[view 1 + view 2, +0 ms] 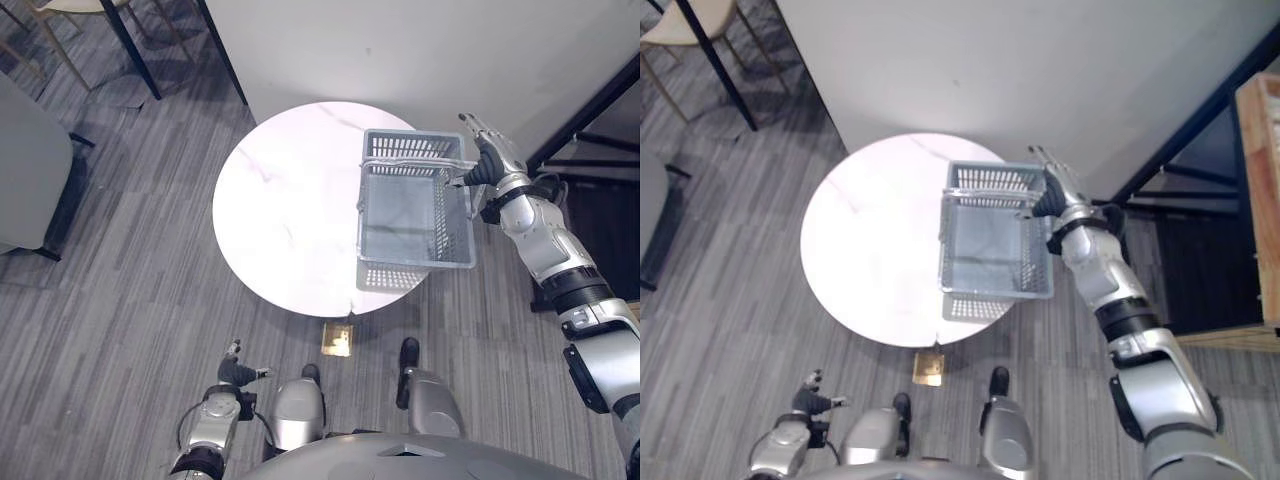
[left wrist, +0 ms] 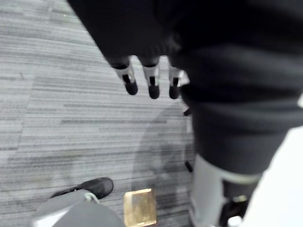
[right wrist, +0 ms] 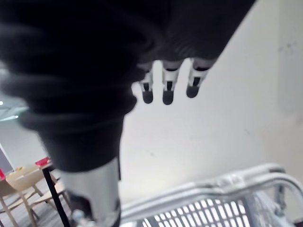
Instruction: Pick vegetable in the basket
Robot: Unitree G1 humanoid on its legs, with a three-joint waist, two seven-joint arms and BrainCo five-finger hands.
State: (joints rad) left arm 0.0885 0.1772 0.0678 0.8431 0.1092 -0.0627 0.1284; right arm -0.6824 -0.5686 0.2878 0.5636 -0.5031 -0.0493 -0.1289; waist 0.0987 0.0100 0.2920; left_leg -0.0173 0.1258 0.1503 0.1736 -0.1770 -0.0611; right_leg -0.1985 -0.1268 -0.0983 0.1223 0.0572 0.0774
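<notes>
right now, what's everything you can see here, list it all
table: 1, white marbled, round, middle of the floor
basket: 1, grey slatted, on the table's right side, nothing inside it
floor plate: 1, brass, on the grey floor by the table's near edge
chair: 1, tan seat, far left corner
wooden shelf: 1, light brown, far right
right hand: 1, silver with dark cover, fingers straight, by the basket's far right corner
left hand: 1, same colours, fingers relaxed, low at the robot's left side

Right hand (image 1: 488, 147) raised, left hand (image 1: 237, 369) low, both with fingers straight
</notes>
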